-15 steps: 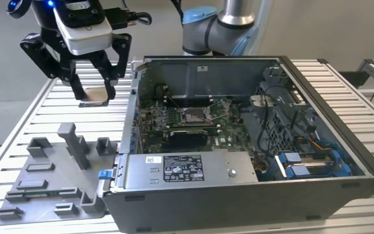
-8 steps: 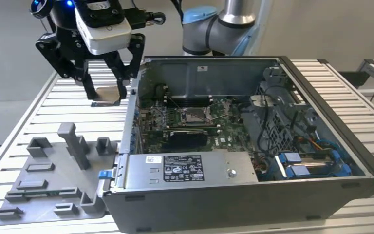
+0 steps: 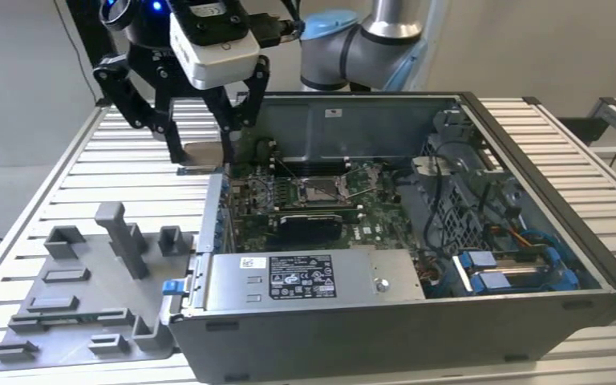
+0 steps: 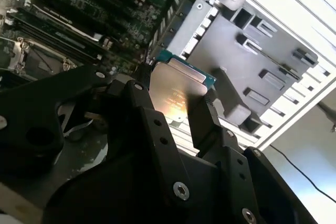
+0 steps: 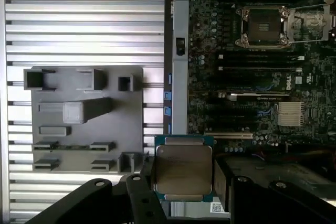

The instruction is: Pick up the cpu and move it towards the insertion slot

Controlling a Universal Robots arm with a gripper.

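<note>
Beside the case wall, the tool (image 5: 181, 182) grips the cpu (image 5: 182, 167) (its flat top plain in the first wrist view), insertion slot (image 5: 261, 27) well apart.

The gripper's (image 5: 181, 192) black fingers (image 5: 144, 203) cover the cpu's (image 5: 182, 169) side edges in the first wrist view, and the frame cuts off the slot's (image 5: 262, 26) lever.

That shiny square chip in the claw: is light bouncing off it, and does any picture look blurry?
In the second wrist view, the pale silvery square cpu, clamped in the black gripper, carries a warm orange glare patch. In the first wrist view the cpu looks evenly lit, without hotspot. In the second wrist view, the nearest black linkage looks soft.
</note>
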